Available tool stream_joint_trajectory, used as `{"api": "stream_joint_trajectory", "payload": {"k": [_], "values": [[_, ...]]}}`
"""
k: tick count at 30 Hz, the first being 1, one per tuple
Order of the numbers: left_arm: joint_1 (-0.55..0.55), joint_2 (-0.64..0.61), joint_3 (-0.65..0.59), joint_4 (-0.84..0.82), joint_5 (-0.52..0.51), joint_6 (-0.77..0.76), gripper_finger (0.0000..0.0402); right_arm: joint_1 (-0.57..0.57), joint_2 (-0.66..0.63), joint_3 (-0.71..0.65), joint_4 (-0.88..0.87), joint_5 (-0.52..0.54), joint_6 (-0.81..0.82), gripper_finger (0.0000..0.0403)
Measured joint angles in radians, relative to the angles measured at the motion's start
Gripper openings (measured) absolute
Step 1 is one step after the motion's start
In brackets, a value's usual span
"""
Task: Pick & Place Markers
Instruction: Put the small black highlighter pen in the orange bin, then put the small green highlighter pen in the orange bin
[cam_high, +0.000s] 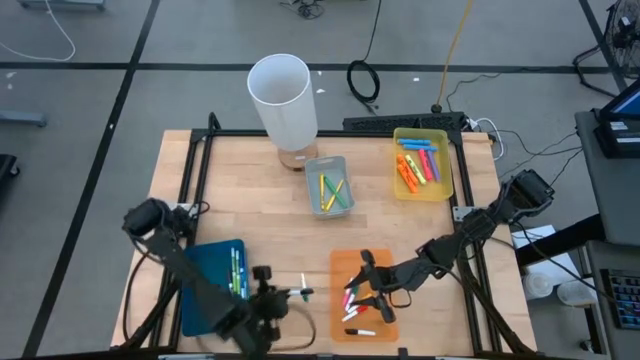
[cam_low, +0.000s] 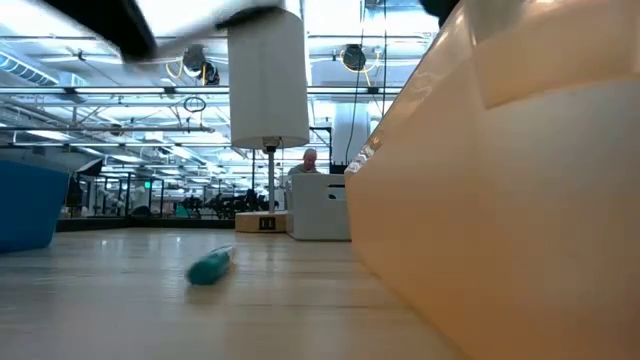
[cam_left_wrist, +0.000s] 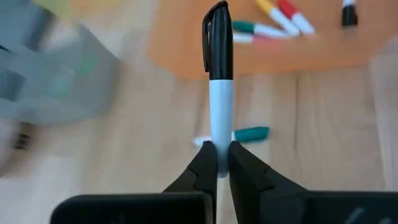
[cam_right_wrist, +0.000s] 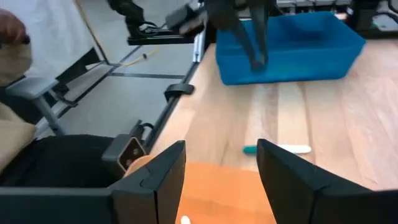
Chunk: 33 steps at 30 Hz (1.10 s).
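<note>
Left wrist view shows the left claw (cam_left_wrist: 217, 163) closed on the white barrel of a black-capped marker (cam_left_wrist: 217, 74), its long axis running straight out from the claw, cap away. By my reading the pick is done and the carry is next: a swing toward the orange tray, then a release. A green-capped marker (cam_left_wrist: 239, 134) lies flat on the desk (cam_high: 250, 200) below. Right claw (cam_right_wrist: 221, 168) hangs open over the orange tray (cam_high: 345, 262)
</note>
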<state>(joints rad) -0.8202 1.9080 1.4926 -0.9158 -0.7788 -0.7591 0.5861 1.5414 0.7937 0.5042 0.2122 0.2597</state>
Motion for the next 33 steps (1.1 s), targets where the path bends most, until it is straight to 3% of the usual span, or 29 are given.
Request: {"api": "stream_joint_trajectory", "payload": {"k": [2,6,8,12,16,18,20,24,30,33], "values": [[0.05,-0.038,-0.109,0.154,0.104,0.048,0.002,-0.01,0.0,0.0,-0.01,0.001,0.019,0.0187],[0.172,-0.105,-0.332,0.522,0.407,0.249,0.002,-0.024,0.0,0.0,-0.031,-0.002,0.034,0.0187],[0.224,-0.152,-0.429,0.695,0.482,0.347,0.002,-0.03,0.0,0.0,-0.039,-0.003,0.035,0.0187],[0.295,-0.298,-0.607,0.988,0.496,0.5,0.002,-0.036,0.0,0.0,-0.054,-0.003,0.035,0.0187],[0.338,-0.421,-0.792,1.431,0.498,0.679,0.0018,-0.048,0.0,0.0,-0.069,0.026,0.007,0.0187],[0.365,-0.425,-0.879,1.741,0.554,0.769,0.0017,-0.064,0.0,0.0,-0.061,0.091,-0.031,0.0187],[0.392,-0.406,-0.945,1.93,0.646,0.805,0.0017,-0.084,0.0,0.0,-0.042,0.166,-0.088,0.0187],[0.418,-0.353,-0.971,2.0,0.726,0.765,0.0001,-0.132,0.0,-0.001,0.062,0.23,-0.189,0.0187],[0.436,-0.321,-0.932,1.979,0.8,0.776,0.0,-0.184,0.0,0.0,0.251,0.076,-0.244,0.0187],[0.438,-0.325,-0.928,1.966,0.807,0.73,0.0001,-0.179,0.0,0.0,0.241,0.074,-0.247,0.0187]]}}
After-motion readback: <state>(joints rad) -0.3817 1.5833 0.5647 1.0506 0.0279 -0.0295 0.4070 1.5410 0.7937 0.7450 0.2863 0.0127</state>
